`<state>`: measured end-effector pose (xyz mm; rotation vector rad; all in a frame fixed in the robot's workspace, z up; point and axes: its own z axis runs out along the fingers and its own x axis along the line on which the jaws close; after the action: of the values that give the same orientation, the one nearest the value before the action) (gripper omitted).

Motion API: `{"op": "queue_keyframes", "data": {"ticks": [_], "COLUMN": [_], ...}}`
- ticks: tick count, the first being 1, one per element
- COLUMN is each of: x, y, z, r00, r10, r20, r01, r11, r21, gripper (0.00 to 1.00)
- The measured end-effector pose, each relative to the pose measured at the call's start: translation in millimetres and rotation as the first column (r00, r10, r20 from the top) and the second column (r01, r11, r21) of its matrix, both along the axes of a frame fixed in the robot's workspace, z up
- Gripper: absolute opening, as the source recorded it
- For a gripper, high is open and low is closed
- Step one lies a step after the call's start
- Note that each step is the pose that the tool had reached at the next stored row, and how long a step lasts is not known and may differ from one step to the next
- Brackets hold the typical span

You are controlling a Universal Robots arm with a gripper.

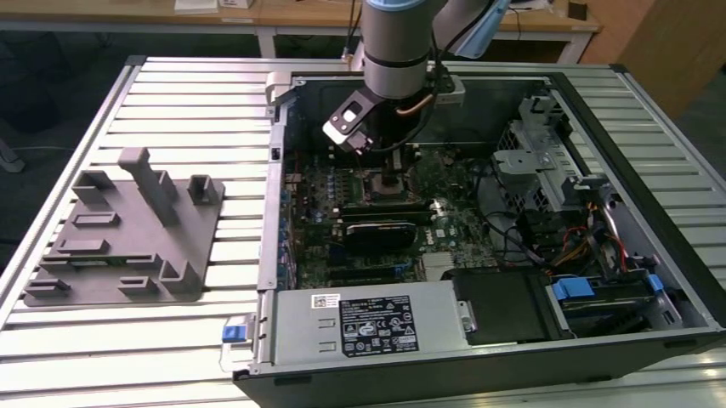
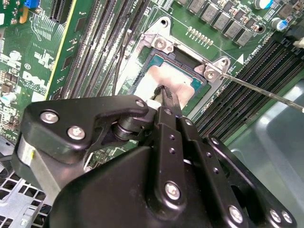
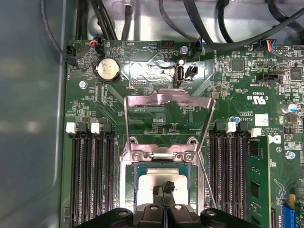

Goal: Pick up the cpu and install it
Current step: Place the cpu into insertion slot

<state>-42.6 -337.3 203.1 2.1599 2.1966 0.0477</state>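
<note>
Arm: reaches down into the open case (image 1: 454,374), its gripper (image 1: 386,180) low over the motherboard.
Jaws: closed, tips together with nothing seen between them; both wrist views show the gripper (image 2: 164,92) (image 3: 164,188) over the cpu's middle.
Contact: tips sit at the cpu's top face; whether they press on it I cannot tell.
Cpu: in both wrist views the cpu (image 2: 152,78) (image 3: 147,185) lies flat inside the socket (image 3: 161,167), silver face up, edges square with the frame.
Load plate: the plate (image 3: 166,99) stands swung up off the socket, hinged at the frame's edge, so the cpu is uncovered.
Lever: the thin wire lever (image 2: 256,88) angles away from the socket's corner, unlatched.
Memory slots: black slots (image 3: 90,175) flank the socket on both sides; a green stick (image 3: 256,180) stands in one of the slots on one side.
Coin cell: a round cell (image 3: 108,70) sits on the board beyond the load plate.
Tray: a grey fixture tray (image 1: 125,229) lies on the bench (image 1: 204,93) toward the exterior view's left, well apart from the case.
</note>
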Motion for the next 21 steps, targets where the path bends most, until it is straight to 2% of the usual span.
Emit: {"op": "queue_keyframes", "data": {"ticks": [21], "x": [-0.1], "y": [-0.1], "z": [-5.5], "r00": [1.0000], "r10": [0.000], "r20": [-0.0007], "r01": [0.000], "r11": [1.0000], "r21": [-0.0009], "gripper": [0.11]}}
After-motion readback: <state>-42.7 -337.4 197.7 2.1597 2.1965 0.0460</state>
